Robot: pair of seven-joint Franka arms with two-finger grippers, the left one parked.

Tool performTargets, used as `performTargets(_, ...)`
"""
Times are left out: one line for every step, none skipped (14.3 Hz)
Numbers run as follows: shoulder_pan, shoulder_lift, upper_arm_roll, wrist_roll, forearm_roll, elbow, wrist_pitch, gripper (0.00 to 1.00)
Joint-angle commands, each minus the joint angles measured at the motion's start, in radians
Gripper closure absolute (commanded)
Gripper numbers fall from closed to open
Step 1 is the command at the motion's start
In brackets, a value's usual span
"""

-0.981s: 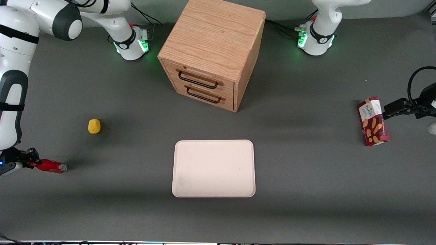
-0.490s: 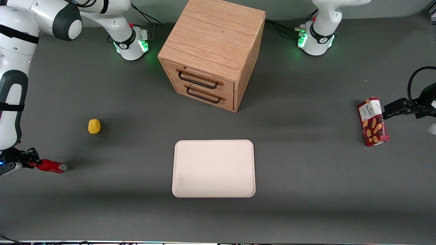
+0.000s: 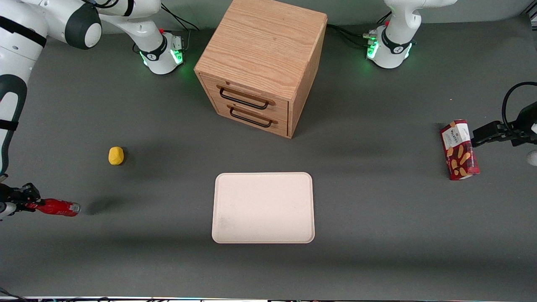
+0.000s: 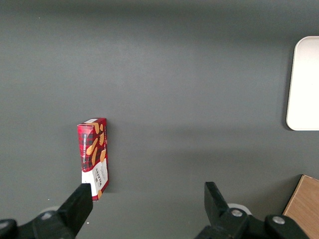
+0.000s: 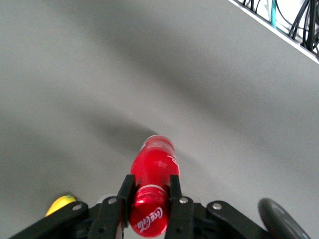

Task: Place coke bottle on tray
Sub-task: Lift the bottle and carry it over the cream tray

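The gripper [image 3: 30, 200] sits at the working arm's end of the table, its two fingers [image 5: 175, 201] clamped on the upper part of the bottle [image 3: 56, 207]. The bottle is held upright, cap end in the jaws and its pale-banded base pointing down at the table. Its shadow lies on the table apart from it, so it appears lifted clear of the surface. In the right wrist view the bottle [image 5: 152, 191] runs straight out from between the fingers over bare grey table.

A small yellow lump [image 3: 116, 155] lies on the table farther from the front camera than the bottle; the wrist view catches it [image 5: 61, 204] just beside the gripper.

The tray rests flat near the middle of the table with nothing on it, well apart from the bottle. The cabinet [image 3: 262, 63] stands farther from the camera than the tray, both drawers shut, their dark handles facing the tray.

Toward the parked arm's end a red box [image 3: 459, 150] with biscuit pictures stands on the table; the left wrist view shows it [image 4: 93, 157] too, along with an edge of the tray [image 4: 301, 84]
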Motion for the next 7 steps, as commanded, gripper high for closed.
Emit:
performTargets(0.011,-0.01,0.001,0.102,-0.049,0.118,-0.119,1.0)
performTargets(0.031,-0.01,0.001,0.145,-0.061,0.158,-0.162,1.0)
performTargets(0.04,-0.011,0.003,0.191,-0.072,0.195,-0.207,1.0)
performTargets(0.051,-0.011,0.003,0.235,-0.083,0.23,-0.253,1.0)
performTargets(0.065,-0.013,0.003,0.275,-0.091,0.266,-0.296,1.0)
performTargets(0.074,-0.014,0.003,0.312,-0.094,0.301,-0.336,1.0)
performTargets(0.086,-0.02,0.003,0.355,-0.094,0.333,-0.372,1.0)
